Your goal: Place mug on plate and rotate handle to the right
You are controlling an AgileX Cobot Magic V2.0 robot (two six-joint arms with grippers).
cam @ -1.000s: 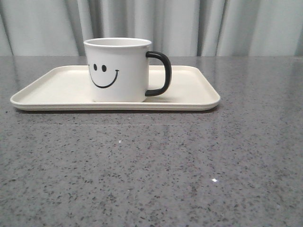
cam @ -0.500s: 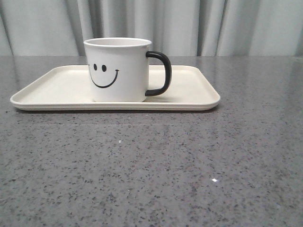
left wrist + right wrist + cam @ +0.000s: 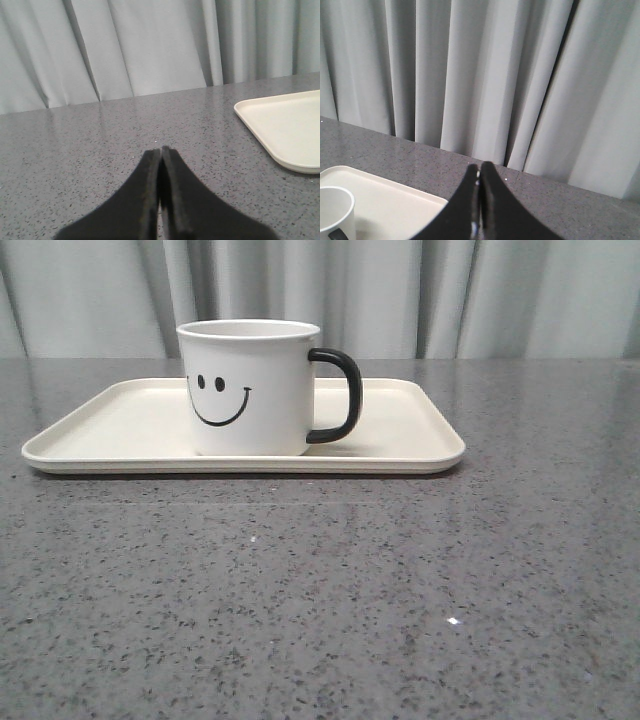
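Nothing has moved since the earlier front frames: mug, plate and counter sit exactly as they did a second ago.

Seen from the left wrist, the left pincer (image 3: 161,150) has its two black fingers pressed together, pinching nothing, poised over the speckled grey counter (image 3: 100,145). Beyond and off to one side of its tips lies a rounded corner of the cream plate (image 3: 285,125), well apart from the fingers, and behind everything hangs a pleated grey curtain (image 3: 125,45).

Seen from the right wrist, the right pincer (image 3: 480,172) is likewise pressed together and holds nothing. Just past its fingers the plate's far corner shows, and on it the white mug (image 3: 335,210) with a sliver of its black handle (image 3: 337,234) at the picture's edge; farther still come the counter and the curtain.

From the front, neither pincer appears. Bare counter fills the foreground. Farther back the plate (image 3: 100,425) lies flat, its long side across the view. The mug stands upright on it, at about the plate's middle, smiley face (image 3: 218,400) turned toward the camera. Its handle points to the right. Behind the counter hangs the curtain.
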